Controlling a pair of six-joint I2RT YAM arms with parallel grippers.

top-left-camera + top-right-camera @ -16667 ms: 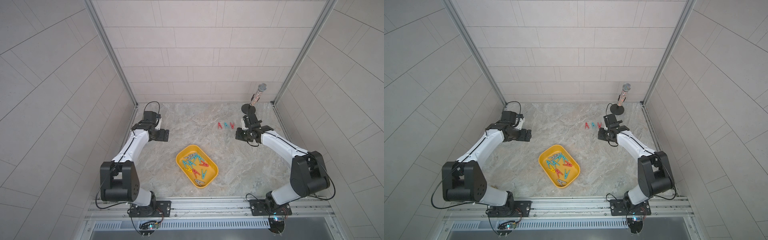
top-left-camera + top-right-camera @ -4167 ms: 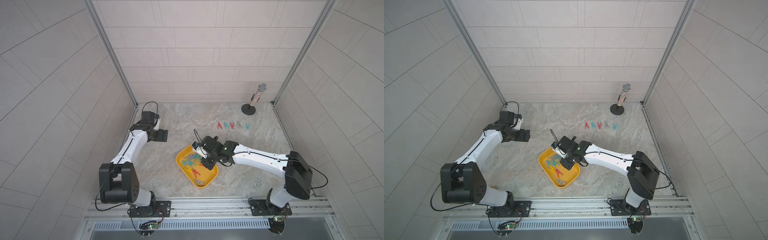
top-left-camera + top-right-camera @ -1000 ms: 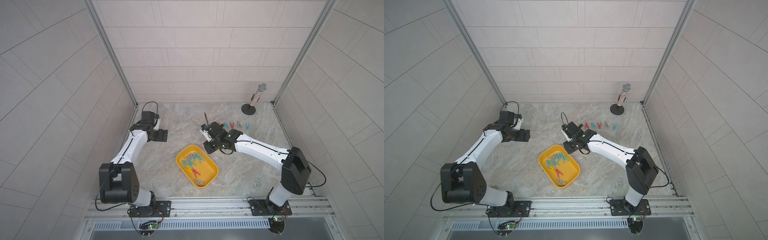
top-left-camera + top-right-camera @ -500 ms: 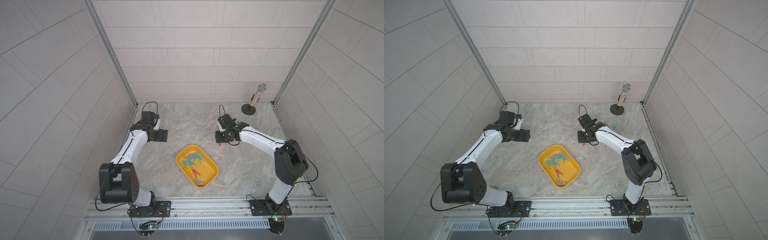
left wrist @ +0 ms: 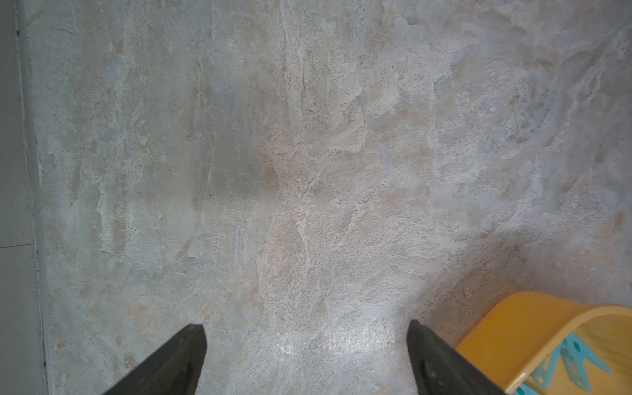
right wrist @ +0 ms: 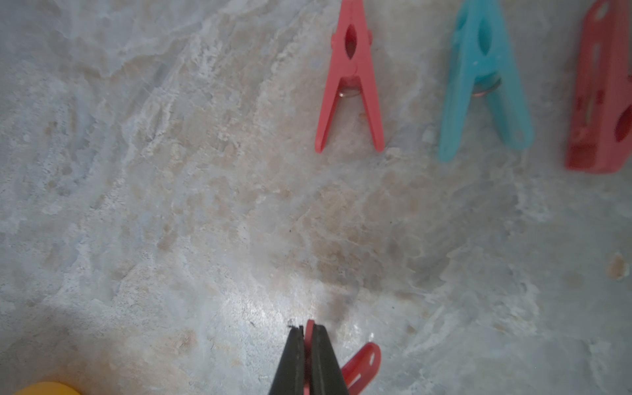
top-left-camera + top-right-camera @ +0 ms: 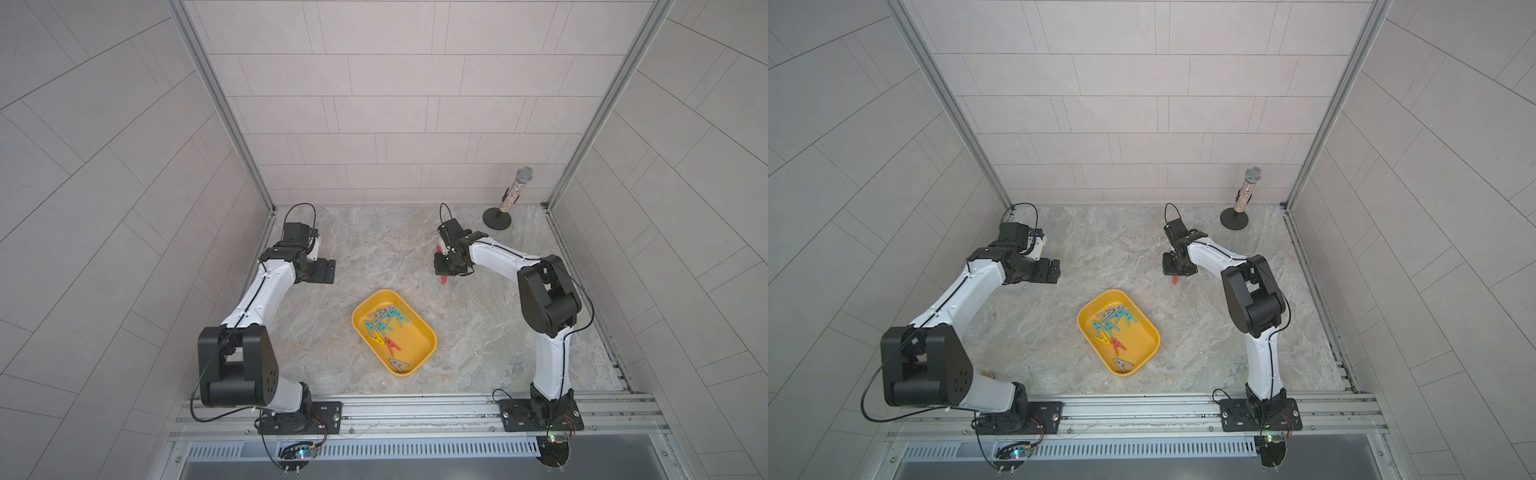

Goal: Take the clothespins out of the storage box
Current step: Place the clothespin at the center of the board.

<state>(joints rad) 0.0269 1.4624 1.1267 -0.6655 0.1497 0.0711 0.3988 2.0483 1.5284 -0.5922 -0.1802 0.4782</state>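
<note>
**Right arm gripping a red clothespin beside the storage box**

In both top views the yellow storage box [image 7: 415, 334] sits near the middle of the bench [image 7: 374, 249]. Teal, grey, red and yellow clothespins [image 7: 384, 326] lie loose inside it. The right end effector [image 6: 309, 333], at about 1 o'clock from the box, is pinched fully closed on a red clothespin [image 6: 362, 367]. It holds this low over the bench; whether it touches cannot be told. Near it on the bench lie a flat red clothespin [image 6: 349, 78], a teal clothespin [image 6: 484, 82] and a sideways red clothespin [image 6: 602, 89]. The left end effector [image 5: 306, 326], at about 10 o'clock from the box, is spread wide and grips nothing.
</note>
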